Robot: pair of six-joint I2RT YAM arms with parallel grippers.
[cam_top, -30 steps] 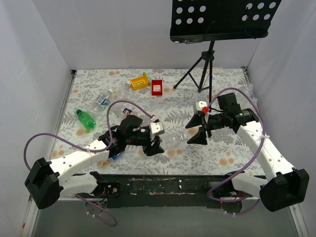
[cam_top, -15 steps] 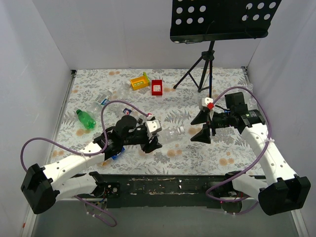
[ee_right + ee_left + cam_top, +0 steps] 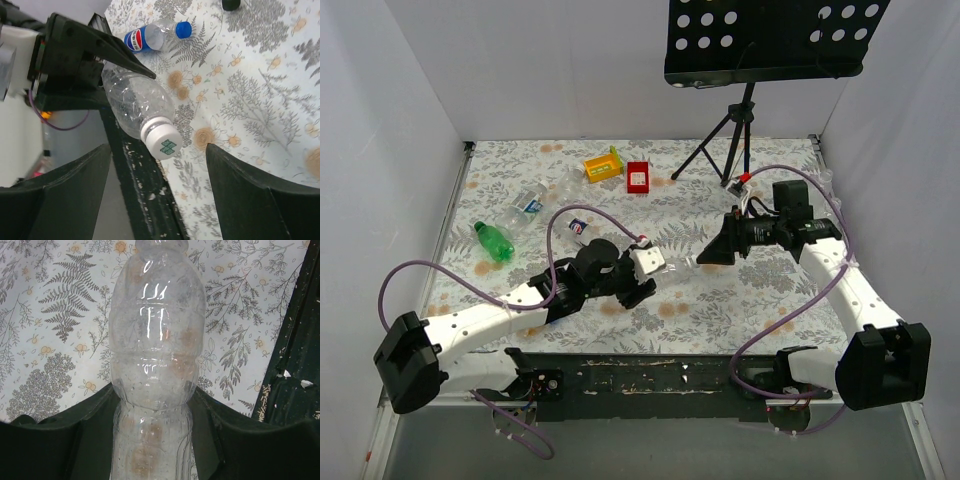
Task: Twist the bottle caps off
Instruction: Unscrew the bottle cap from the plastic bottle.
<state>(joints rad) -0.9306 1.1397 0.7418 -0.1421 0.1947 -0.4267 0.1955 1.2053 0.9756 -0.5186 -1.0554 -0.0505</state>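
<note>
Right fingers [image 3: 250, 200] have turned, open, facing the white cap [image 3: 161, 142]

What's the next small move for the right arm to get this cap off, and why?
Probably ease the right gripper forward until its open fingers straddle the white cap, then close. The left gripper is shut on the clear bottle, aiming the cap at the right gripper. The wrist view shows the cap lined up between the fingers, not yet gripped.

Floral table [image 3: 690, 325] — green bottle [image 3: 492, 241], red tray [image 3: 638, 177], yellow tray [image 3: 603, 165]
</note>
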